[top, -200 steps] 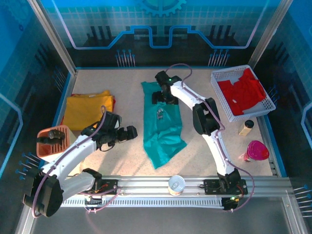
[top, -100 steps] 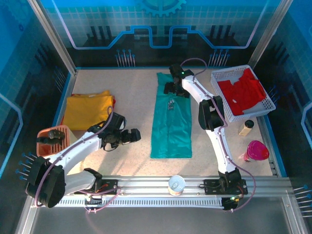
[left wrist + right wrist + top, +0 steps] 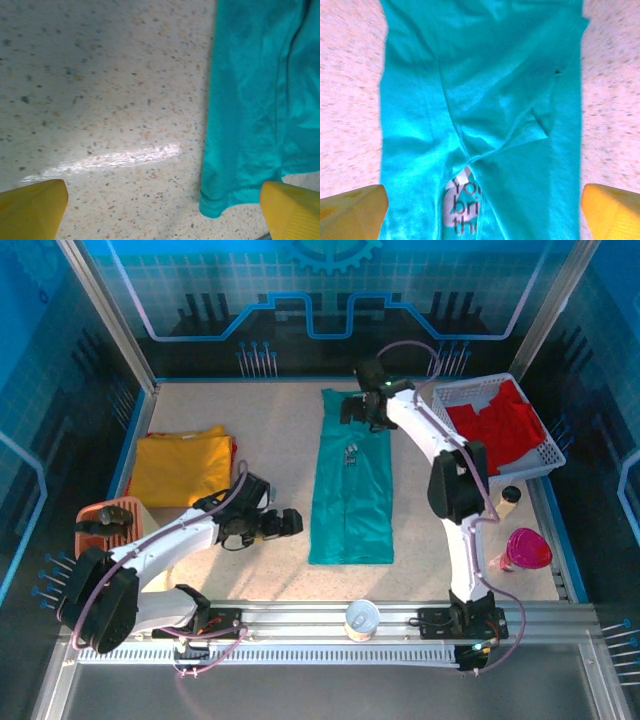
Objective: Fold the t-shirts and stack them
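The teal t-shirt [image 3: 352, 490] now lies straightened into a long strip on the tabletop [image 3: 270, 430], no longer skewed. My right end effector [image 3: 352, 410] hovers over its collar end. My left end effector [image 3: 293, 523] has moved in beside the near hem corner. Both are spread wide, holding nothing. Crosswise fold next, I'd say.

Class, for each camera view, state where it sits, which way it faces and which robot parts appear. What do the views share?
Top external: above and behind the arms, facing down on the table; both arms, left gripper and right gripper show.
Left wrist: on the left arm, facing down at the teal t-shirt's corner; its yellow fingertips, wide apart.
Right wrist: on the right arm, facing down at that shirt's chest print; its yellow fingertips, wide apart.
Shared: the teal t-shirt, in all three.
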